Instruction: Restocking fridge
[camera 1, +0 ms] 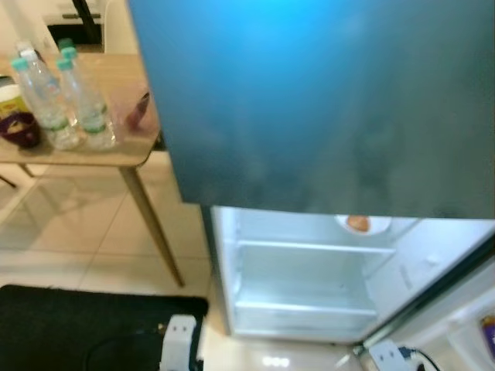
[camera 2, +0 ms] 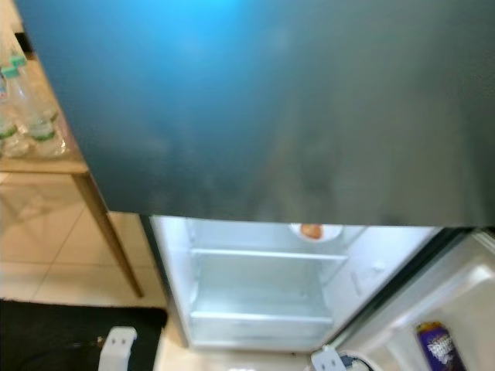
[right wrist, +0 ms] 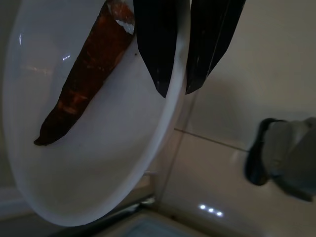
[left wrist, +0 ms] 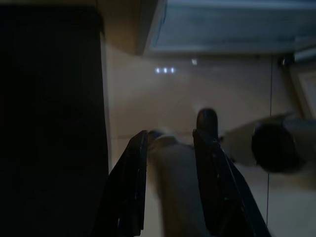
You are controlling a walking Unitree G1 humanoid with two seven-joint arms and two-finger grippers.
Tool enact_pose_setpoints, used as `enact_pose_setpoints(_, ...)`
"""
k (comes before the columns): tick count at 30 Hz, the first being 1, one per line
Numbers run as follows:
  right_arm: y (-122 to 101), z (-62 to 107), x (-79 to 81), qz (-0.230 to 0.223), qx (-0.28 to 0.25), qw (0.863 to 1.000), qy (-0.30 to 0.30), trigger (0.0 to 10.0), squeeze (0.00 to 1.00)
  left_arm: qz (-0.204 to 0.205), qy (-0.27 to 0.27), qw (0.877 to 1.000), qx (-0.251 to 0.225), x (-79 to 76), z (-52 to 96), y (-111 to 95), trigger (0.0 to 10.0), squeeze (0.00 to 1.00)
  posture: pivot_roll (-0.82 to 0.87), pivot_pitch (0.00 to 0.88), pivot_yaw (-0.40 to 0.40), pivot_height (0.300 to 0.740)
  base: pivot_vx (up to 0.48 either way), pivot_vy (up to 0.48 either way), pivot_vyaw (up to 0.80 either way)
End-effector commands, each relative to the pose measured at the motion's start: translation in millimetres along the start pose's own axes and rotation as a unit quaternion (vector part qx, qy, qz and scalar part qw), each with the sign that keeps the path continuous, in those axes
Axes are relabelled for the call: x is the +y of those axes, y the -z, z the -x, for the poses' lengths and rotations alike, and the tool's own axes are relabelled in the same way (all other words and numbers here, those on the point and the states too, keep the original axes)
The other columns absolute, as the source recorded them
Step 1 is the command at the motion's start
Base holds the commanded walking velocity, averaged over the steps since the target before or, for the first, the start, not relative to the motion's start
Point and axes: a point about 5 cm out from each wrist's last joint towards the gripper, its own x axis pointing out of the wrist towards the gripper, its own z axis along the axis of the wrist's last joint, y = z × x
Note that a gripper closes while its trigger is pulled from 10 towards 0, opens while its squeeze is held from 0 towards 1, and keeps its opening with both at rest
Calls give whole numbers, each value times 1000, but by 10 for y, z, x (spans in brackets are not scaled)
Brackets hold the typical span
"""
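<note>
The fridge stands before me, its dark blue-grey upper door closed. Below it the lower compartment is lit, with white shelves. Near the front of the top shelf sits a small white plate holding something orange. In the right wrist view my right gripper is shut on the rim of a white plate, one finger inside and one outside. A long orange-brown vegetable lies on this plate. In the left wrist view my left gripper hangs open over the tiled floor, nothing between its fingers.
A wooden table stands at the left with several water bottles, a cup and a dark bowl. A black mat covers the floor at lower left. The open lower door at the right holds a purple packet.
</note>
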Motion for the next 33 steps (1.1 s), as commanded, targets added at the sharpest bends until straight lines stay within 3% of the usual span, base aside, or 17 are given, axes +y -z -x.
enact_pose_setpoints(1, -21, -5, 43, -5, -7, 1000, -4, 10000, 0, 0, -6, 1000, 14, 22, 22, 92, 10000, 0, -36, 28, -25, 740, 0, 0, 0)
enact_pose_setpoints(9, -15, -4, 44, -5, -5, 1000, -5, 10000, 0, -3, 4, 1000, 15, 0, 22, 103, 10000, 0, -36, 28, -28, 740, 0, 0, 0)
enact_pose_setpoints(12, -12, -3, 44, -4, -5, 1000, -5, 10000, 0, -14, 11, 1000, 19, -14, 20, 108, 10000, 0, -37, 29, -27, 740, 0, -469, 0)
enact_pose_setpoints(18, -6, -2, 44, -4, -5, 1000, -6, 10000, 0, 9, -8, 1000, 11, 7, 20, 98, 10000, 0, -37, 31, -27, 740, 0, -312, 0)
enact_pose_setpoints(22, -6, -2, 45, -5, -6, 1000, -7, 10000, 0, -3, -17, 1000, 18, 20, 20, 100, 10000, 0, -37, 31, -28, 740, 0, 0, 0)
enact_pose_setpoints(33, -251, -9, 175, 40, -77, 993, -76, 10000, 0, 1, -15, 1000, 16, 18, 17, 90, 10000, 0, -39, 30, -27, 740, 0, 0, 0)
